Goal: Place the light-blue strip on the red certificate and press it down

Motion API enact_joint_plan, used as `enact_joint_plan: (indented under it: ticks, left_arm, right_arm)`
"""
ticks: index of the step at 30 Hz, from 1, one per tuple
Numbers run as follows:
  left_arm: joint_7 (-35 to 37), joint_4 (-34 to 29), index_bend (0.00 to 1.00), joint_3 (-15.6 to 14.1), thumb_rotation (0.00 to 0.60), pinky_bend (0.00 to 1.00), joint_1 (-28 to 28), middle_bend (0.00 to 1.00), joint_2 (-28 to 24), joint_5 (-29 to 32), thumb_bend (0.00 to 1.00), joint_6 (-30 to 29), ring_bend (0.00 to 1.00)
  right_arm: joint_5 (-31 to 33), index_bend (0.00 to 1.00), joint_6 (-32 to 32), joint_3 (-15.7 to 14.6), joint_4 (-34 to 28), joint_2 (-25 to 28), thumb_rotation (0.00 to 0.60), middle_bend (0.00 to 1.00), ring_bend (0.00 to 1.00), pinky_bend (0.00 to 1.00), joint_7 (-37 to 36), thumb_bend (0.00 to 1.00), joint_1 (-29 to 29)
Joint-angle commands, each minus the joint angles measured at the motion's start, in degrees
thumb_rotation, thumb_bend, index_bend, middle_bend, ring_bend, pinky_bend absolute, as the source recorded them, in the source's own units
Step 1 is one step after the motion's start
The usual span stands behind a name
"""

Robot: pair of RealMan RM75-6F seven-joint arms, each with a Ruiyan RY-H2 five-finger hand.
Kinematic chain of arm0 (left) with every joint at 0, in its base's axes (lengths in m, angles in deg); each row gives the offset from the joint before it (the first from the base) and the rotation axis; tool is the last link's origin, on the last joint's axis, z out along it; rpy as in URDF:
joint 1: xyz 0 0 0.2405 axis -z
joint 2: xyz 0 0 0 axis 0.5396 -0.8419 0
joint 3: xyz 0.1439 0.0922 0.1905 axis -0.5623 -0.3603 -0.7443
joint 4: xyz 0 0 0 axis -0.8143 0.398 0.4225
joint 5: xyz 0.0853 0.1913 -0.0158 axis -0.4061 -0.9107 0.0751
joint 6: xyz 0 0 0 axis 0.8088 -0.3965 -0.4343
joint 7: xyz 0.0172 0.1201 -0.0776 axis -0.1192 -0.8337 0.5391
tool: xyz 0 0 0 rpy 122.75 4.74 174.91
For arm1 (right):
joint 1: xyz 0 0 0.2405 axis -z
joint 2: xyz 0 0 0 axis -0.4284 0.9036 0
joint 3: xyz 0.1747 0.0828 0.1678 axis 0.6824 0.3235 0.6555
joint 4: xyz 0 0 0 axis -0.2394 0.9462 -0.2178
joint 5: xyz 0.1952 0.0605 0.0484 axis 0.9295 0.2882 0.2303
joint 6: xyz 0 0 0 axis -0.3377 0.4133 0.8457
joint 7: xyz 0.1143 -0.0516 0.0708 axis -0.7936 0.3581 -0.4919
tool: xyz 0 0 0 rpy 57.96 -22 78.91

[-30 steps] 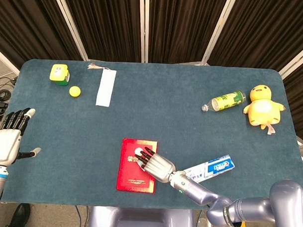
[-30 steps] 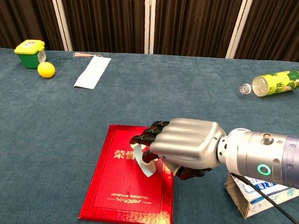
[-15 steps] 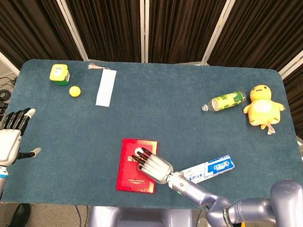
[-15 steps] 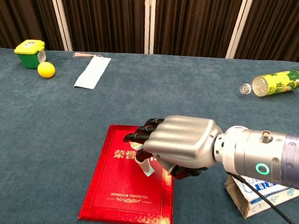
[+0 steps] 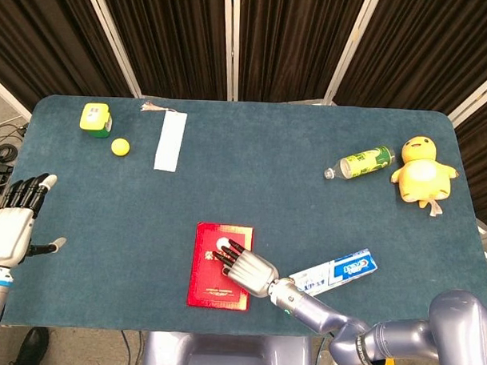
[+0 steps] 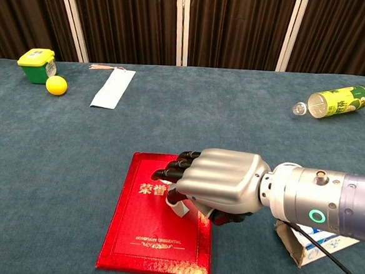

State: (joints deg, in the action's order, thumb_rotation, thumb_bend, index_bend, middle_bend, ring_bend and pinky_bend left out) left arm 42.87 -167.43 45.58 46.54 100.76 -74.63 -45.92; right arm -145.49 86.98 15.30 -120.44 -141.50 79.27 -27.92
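Right hand: my right hand (image 6: 213, 186) lies over the upper right part of the red certificate (image 6: 141, 234), fingers pointing left, with a small pale curl showing under the palm. I take that for the light-blue strip (image 6: 176, 202), so I judge the hand is holding it against the cover (the grip itself is hidden).

Left hand: the left hand (image 5: 14, 222) hangs off the table's left edge, fingers apart, holding nothing.

Strip position: what I can see of it is bent up off the cover, not flat, and sits just under the palm near the gold characters.

Certificate: it lies at the near edge of the table (image 5: 306, 233), cover up, slightly turned.

Risk, curl: if I press as it lies now, the strip may crease or fold over rather than flatten, since it arcs upward.

Risk, slide: the glossy cover may let the certificate skid toward the table edge under a slanted push.

Risk, sticking: on lifting, the strip could cling to the fingers and come away.

Risk, forearm: the toothpaste box (image 5: 334, 270) lies just beside my forearm and could be nudged.

Readable writing: the cover's lower gold line looks like "HONORARY CREDENTIAL"; the larger characters above start with 荣誉, the rest hidden by my hand.

Other labels: the green bottle (image 5: 363, 163) has print I cannot read; the toothpaste box lettering is blurred too.
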Motion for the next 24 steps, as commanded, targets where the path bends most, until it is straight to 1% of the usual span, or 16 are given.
enact_joint_plan:
  ticks: [1,7,10,16,19,20,22,24]
  left_arm:
    - [0.0,0.0,0.0,0.0,0.6,0.0,0.0,0.0,0.0,0.1,0.0,0.0,0.0]
    - [-0.2,0.2,0.0,0.1,0.6,0.0,0.0,0.0,0.1,0.3,0.0,0.1,0.0]
    - [-0.3,0.3,0.0,0.1,0.6,0.0,0.0,0.0,0.2,0.5,0.0,0.1,0.0]
    - [-0.8,0.4,0.0,-0.1,0.6,0.0,-0.3,0.0,0.3,0.6,0.0,-0.1,0.0]
    - [-0.7,0.3,0.0,-0.5,0.6,0.0,-0.7,0.0,0.2,0.3,0.0,-0.6,0.0]
    - [-0.6,0.3,0.0,-0.7,0.6,0.0,-1.0,0.0,0.2,0.2,0.0,-0.8,0.0]
    - [-0.4,0.2,0.0,-1.1,0.6,0.0,-1.5,0.0,0.0,-0.2,0.0,-1.2,0.0]
    - [-0.2,0.3,0.0,-1.6,0.6,0.0,-2.2,0.0,0.0,-0.7,0.0,-1.8,0.0]
  right_arm:
    - [-0.5,0.4,0.4,0.2,-0.5,0.3,0.6,0.0,0.0,0.0,-0.2,0.97,0.1]
    - [-2.4,0.4,2.4,1.4,-3.6,3.0,0.6,0.0,0.0,0.0,-1.7,0.97,0.4]
    - [-3.8,0.39,4.0,2.0,-6.2,5.6,0.6,0.0,0.0,0.0,-2.3,0.97,0.8]
    - [-7.6,0.35,8.7,1.3,-12.6,13.9,0.6,0.0,0.0,0.0,-3.4,0.96,3.3]
    - [-10.8,0.29,13.4,-0.2,-15.1,19.6,0.6,0.0,0.0,0.0,-6.0,0.92,6.6]
    - [-12.0,0.25,15.4,-0.9,-15.6,21.5,0.6,0.0,0.0,0.0,-7.4,0.86,8.1]
    - [-14.0,0.19,20.1,-2.1,-15.9,25.1,0.6,0.0,0.0,0.0,-10.6,0.7,11.4]
    - [-15.3,0.11,24.7,-3.1,-15.7,27.9,0.6,0.0,0.0,0.0,-14.6,0.39,15.1]
